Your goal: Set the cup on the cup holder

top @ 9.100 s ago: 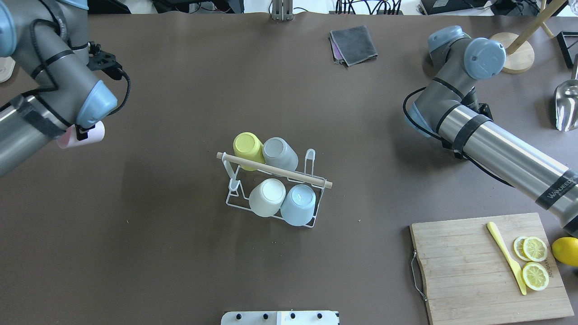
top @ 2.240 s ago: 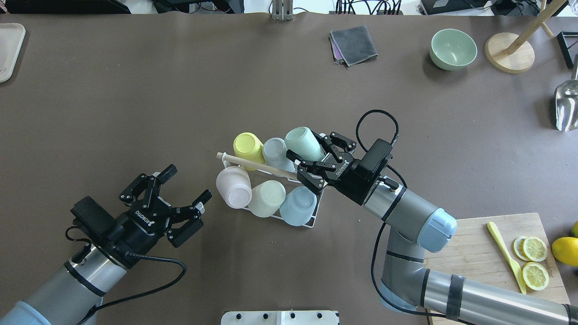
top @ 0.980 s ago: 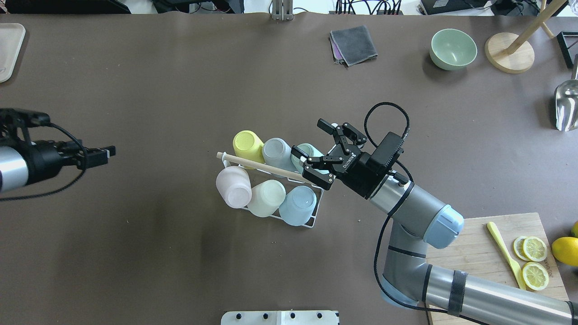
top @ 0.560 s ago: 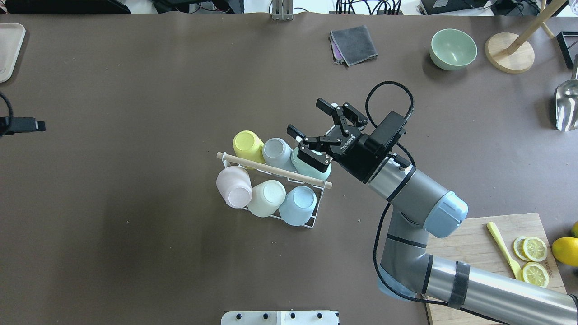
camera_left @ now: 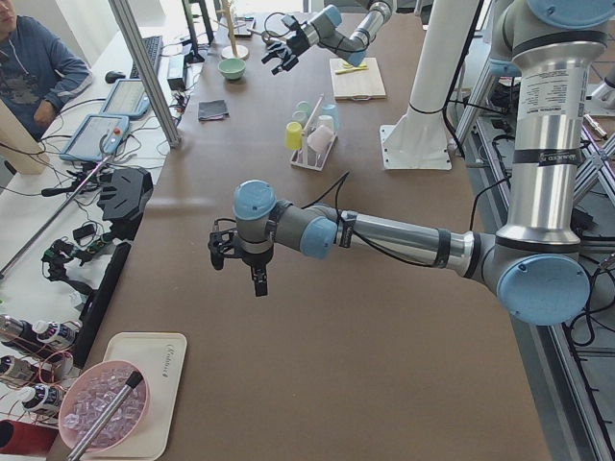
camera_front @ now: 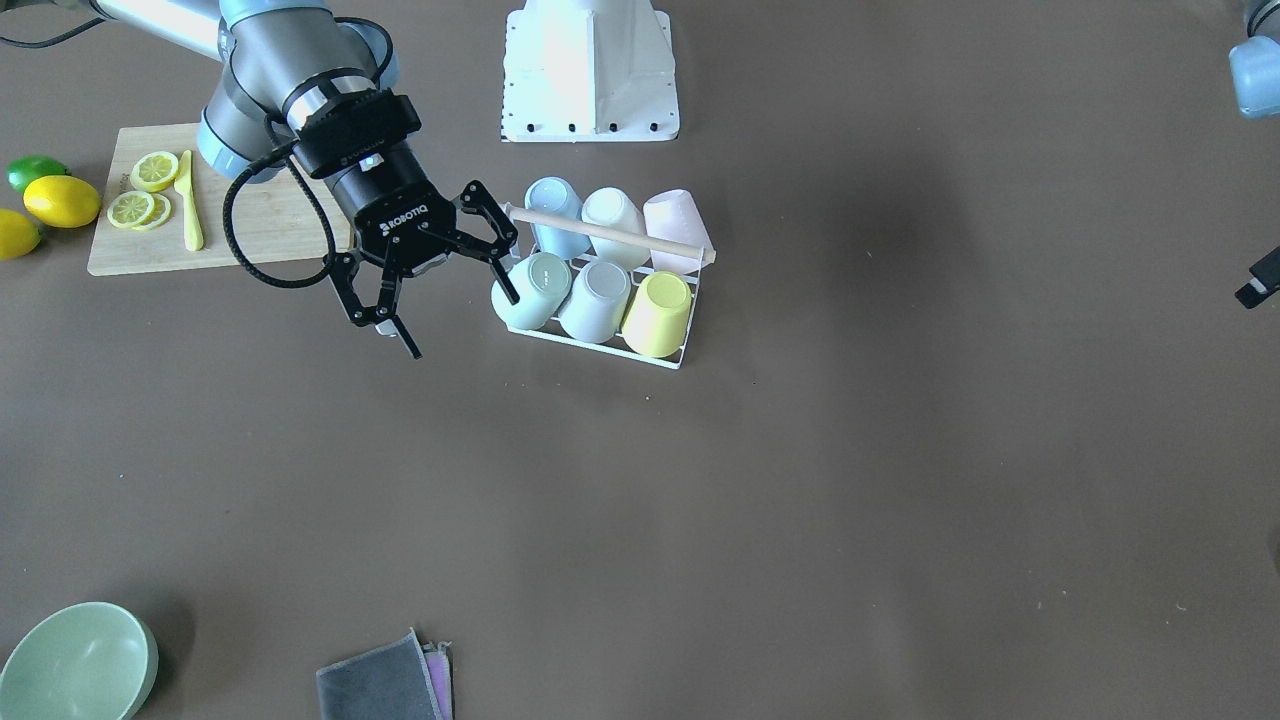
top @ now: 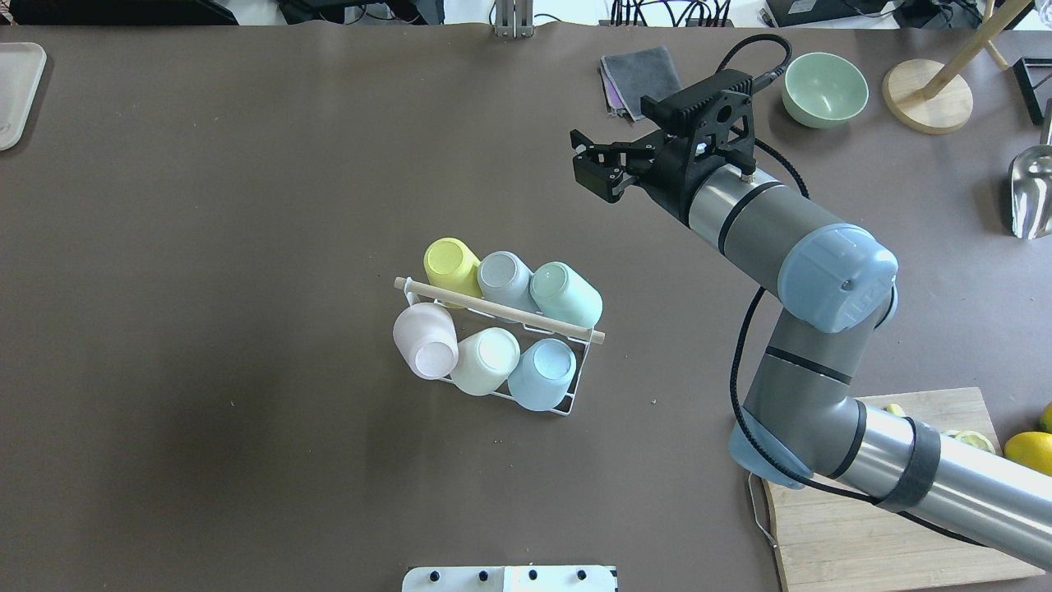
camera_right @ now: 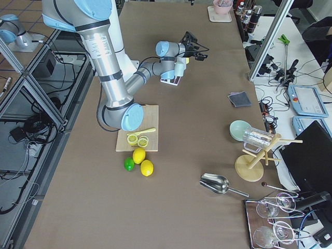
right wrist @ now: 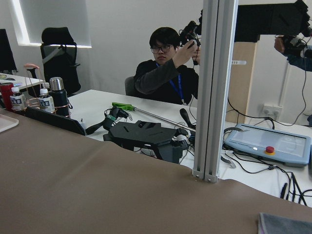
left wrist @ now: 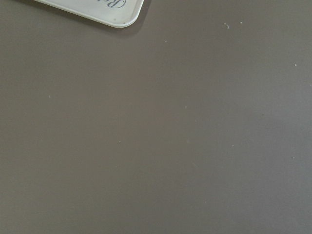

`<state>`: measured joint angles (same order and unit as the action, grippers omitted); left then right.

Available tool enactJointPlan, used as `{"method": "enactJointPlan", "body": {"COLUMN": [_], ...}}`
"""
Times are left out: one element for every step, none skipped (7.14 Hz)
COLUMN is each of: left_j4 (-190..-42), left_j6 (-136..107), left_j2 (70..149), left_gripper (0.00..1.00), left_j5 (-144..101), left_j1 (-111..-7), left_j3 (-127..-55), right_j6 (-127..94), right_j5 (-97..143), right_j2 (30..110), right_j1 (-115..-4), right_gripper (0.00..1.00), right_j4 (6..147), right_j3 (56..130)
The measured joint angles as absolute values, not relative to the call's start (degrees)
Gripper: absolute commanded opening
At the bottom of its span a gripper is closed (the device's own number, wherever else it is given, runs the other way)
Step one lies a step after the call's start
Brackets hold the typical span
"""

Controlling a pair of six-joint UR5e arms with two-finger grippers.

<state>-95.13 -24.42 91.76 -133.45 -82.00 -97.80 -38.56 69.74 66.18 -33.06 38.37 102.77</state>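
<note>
The white wire cup holder [top: 509,312] with its wooden rod stands mid-table, also in the front view [camera_front: 610,234]. Several upturned cups sit on it: yellow [top: 450,265], grey [top: 505,278] and mint green [top: 565,294] behind the rod, pink [top: 423,341], cream [top: 485,360] and blue [top: 541,374] in front. My right gripper [top: 596,164] is open and empty, raised beyond the holder. In the front view it [camera_front: 462,322] hangs open beside the mint cup [camera_front: 530,290]. My left gripper [camera_left: 240,259] is far off to the left, pointing down; it is open and empty.
A cutting board [top: 863,526] with a lemon [top: 1029,456] lies front right. A green bowl [top: 824,89], grey cloth [top: 637,78], wooden stand [top: 929,103] and metal scoop [top: 1031,193] sit at the back right. A white tray [top: 16,90] is at the back left.
My right gripper let go of the mint cup on the holder and rose away toward the far side. My left arm left the pink cup on the holder and withdrew out of the overhead view.
</note>
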Motion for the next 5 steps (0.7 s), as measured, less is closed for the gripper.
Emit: {"method": "enactJointPlan", "body": {"left_j4": [-90.2, -87.74, -86.86, -86.49, -86.13], "left_j6": [-13.26, -5.92, -2.63, -1.5, -1.15], "left_j2": [94.21, 95.56, 95.83, 95.4, 93.98], "left_gripper": [0.99, 0.99, 0.98, 0.98, 0.99], "left_j5": [-133.73, -133.86, -133.99, -134.31, -135.83], "left_j1": [-83.3, -83.79, -83.98, -84.32, -85.17], "left_j3": [-95.86, -94.47, -93.75, -93.73, -94.03], "right_j6": [-41.1, -44.3, -46.94, -47.68, -46.46], "right_j5": [70.93, 75.02, 83.49, 93.24, 101.96], "right_j2": [67.2, 67.63, 67.88, 68.02, 68.1], "right_j1": [-34.15, -35.9, -39.9, -45.89, -52.25], "right_gripper": [1.0, 1.0, 1.0, 1.0, 1.0], "right_j4": [49.01, 58.93, 68.09, 77.16, 87.24], "right_j3": [106.38, 109.42, 111.83, 113.21, 113.58]}}
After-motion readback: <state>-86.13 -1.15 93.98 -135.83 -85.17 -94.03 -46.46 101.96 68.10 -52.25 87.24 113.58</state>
